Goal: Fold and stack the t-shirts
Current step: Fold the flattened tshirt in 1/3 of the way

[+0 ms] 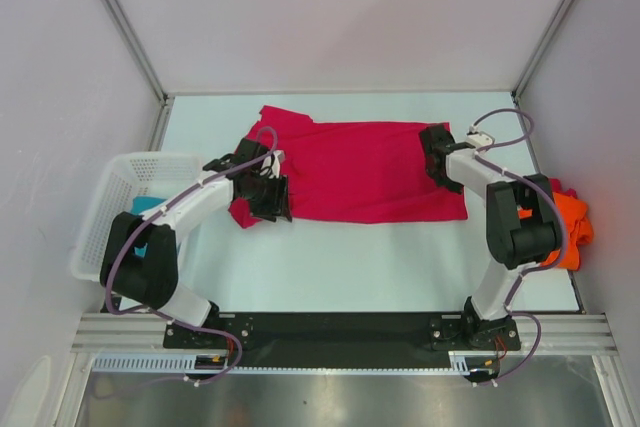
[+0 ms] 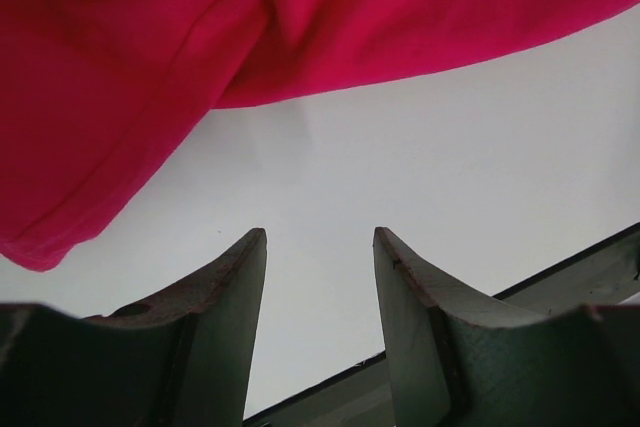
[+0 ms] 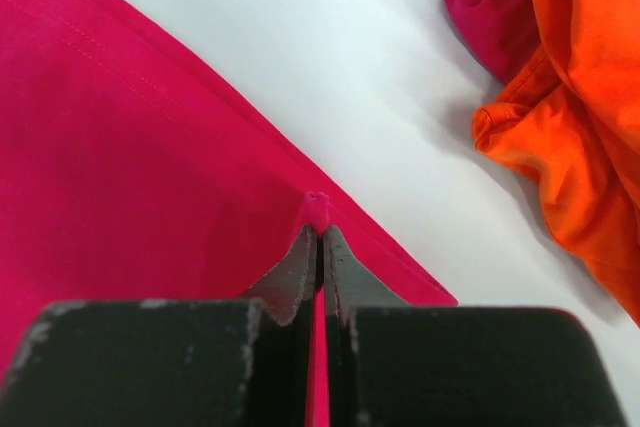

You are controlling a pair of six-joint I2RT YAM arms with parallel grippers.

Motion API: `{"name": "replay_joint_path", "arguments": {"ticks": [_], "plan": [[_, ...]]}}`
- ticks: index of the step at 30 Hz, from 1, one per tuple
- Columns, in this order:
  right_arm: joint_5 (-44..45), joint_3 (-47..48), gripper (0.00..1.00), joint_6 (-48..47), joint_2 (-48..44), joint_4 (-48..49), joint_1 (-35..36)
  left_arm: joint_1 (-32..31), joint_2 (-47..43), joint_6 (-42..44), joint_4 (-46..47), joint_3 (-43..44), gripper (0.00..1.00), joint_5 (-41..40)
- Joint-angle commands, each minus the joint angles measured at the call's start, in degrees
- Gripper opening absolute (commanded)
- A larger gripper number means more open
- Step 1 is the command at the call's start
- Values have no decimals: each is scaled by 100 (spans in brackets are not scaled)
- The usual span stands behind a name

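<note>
Crimson t-shirt (image 1: 370,172) hem is pinched by the right gripper (image 3: 320,228). The left gripper (image 2: 320,233) gapes empty beside it; it should grab the matching edge

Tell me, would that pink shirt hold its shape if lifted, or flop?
Probably flop: the crimson-pink t-shirt puckers into a little ridge where the right claw pinches its edge. It would likely drape and sag, since its left end lies bunched in folds. It seems light, thin cloth.
</note>
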Motion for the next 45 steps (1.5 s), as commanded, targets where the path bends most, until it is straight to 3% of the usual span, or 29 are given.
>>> {"name": "replay_joint_path", "arguments": {"ticks": [1,3,4,7,13,24,29,36,45], "plan": [[-117,179,12,-187,103,185,-183,51,45,63,-28,263,52,-80],[-240,197,26,-223,86,202,-201,60,45,28,-89,280,52,-220],[-249,188,40,-258,51,194,-201,69,45,10,-115,289,52,-308],[-328,180,52,-354,-125,229,-201,87,10,-122,-247,315,52,-826],[-583,22,55,-451,-677,176,-192,122,-8,-350,-397,298,53,-2265],[-988,-699,56,-609,-1803,220,-148,420,255,-395,-485,280,53,-3507],[-1076,-857,56,-715,-2146,246,-130,754,457,-385,-345,306,53,-3210],[-1181,-954,56,-741,-2156,325,-130,807,713,-438,-142,271,49,-2129],[-1234,-1069,56,-706,-2076,396,-78,807,387,-596,-81,333,49,-1733]]}}
